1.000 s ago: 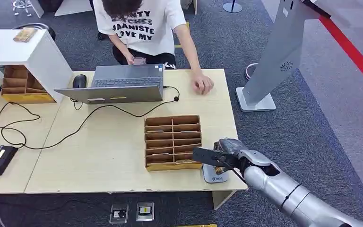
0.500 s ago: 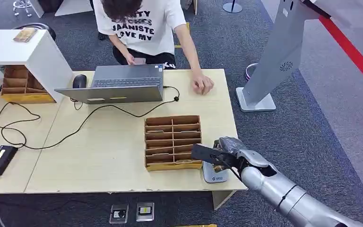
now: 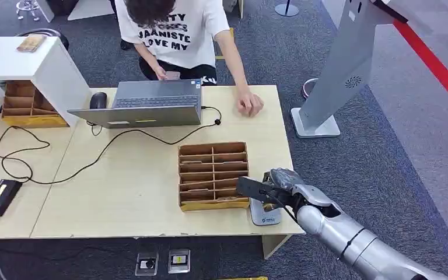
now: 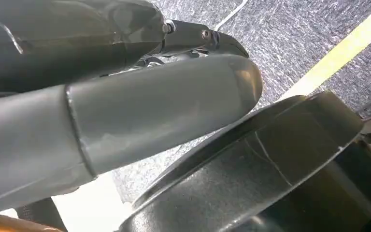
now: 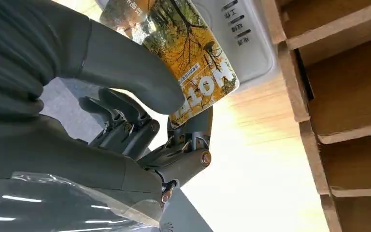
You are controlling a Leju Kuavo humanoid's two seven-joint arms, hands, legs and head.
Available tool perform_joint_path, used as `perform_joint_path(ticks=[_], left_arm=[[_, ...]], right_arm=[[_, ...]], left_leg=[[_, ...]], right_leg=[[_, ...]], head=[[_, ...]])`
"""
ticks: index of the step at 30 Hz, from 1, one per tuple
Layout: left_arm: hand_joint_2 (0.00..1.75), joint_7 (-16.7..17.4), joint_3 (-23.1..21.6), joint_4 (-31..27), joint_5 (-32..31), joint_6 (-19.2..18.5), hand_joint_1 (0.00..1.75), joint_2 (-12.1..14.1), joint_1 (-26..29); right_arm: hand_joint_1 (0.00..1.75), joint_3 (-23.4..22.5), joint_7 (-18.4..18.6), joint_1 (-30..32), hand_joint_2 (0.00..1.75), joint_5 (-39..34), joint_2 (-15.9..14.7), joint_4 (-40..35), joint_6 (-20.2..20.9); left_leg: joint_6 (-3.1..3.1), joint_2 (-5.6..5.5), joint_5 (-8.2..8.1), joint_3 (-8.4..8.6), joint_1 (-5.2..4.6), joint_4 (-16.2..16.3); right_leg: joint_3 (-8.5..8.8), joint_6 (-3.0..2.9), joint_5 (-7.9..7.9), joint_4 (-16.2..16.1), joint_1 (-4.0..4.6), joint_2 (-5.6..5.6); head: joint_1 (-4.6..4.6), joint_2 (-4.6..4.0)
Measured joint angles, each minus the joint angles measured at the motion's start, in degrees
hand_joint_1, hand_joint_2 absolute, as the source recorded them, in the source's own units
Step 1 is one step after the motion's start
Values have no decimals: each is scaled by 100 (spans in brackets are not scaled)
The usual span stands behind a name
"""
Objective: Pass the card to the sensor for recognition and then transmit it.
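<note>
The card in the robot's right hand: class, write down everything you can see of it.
The thin glossy card printed with yellow autumn trees and white lettering is rectangular with rounded corners. The grey right hand pinches it, thumb on the printed face, darker fingers beneath. It sits flat above the pale grey sensor pad at the wooden table's near edge, beside the brown cardboard compartment tray. Whether it touches the pad is unclear.

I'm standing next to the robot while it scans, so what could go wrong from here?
The right hand pinches the card near one end, so it could slip out over the sensor. The wooden divider tray sits right beside the sensor; the hand might bump it. The sensor lies near the table corner and could get nudged off.
</note>
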Motion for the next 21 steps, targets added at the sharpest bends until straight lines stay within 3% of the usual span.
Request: perform_joint_path(ticks=[11,21], left_arm=[[0,0,0,0,0,-2,0,0,5],[0,0,0,0,-26,-2,0,0,7]], right_arm=[[175,-184,356,74,175,276,-77,-70,-394],[175,-470,795,243,175,1051,-313,-548,-564]], left_leg=[[2,0,1,-1,-1,2],[2,0,1,-2,0,2]], right_leg=[[-2,0,1,0,-1,0],[-3,0,0,0,0,0]], head=[[0,0],[0,2]])
